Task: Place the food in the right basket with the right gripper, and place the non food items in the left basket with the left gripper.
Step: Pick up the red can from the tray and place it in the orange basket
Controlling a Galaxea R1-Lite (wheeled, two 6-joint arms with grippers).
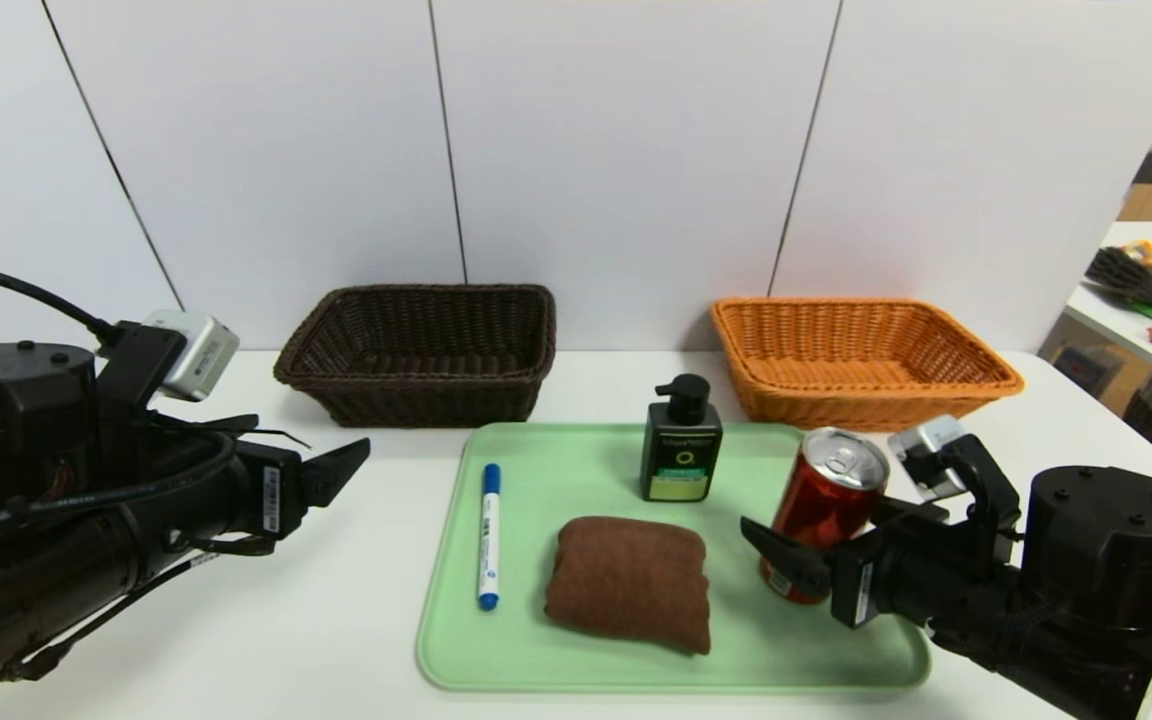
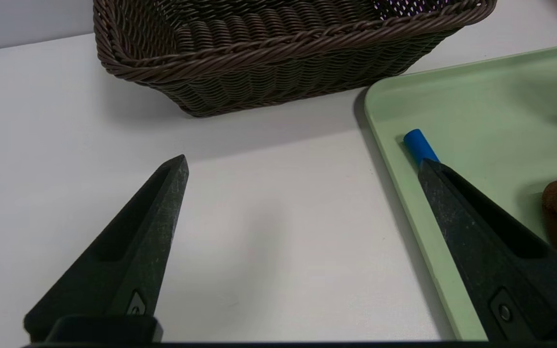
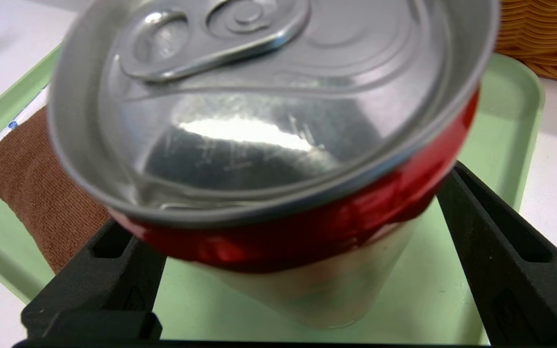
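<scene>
A red drink can (image 1: 829, 510) with a silver top (image 3: 259, 96) stands on the right side of a green tray (image 1: 556, 460). My right gripper (image 1: 811, 530) (image 3: 285, 198) is open, one finger on either side of the can. Also on the tray are a dark green pump bottle (image 1: 681, 450), a folded brown towel (image 1: 629, 583) (image 3: 32, 188) and a white marker with a blue cap (image 1: 489, 535) (image 2: 418, 145). The left gripper (image 1: 351, 460) (image 2: 303, 162) hangs open and empty over bare table left of the tray. Behind stand the dark brown left basket (image 1: 421, 350) (image 2: 278, 58) and the orange right basket (image 1: 861, 360) (image 3: 544, 48).
A white panelled wall (image 1: 616, 150) runs close behind both baskets. A second white table (image 1: 1136, 330) with assorted clutter stands off to the far right. The white worktable (image 1: 236, 620) shows bare surface left of the tray and in front of it.
</scene>
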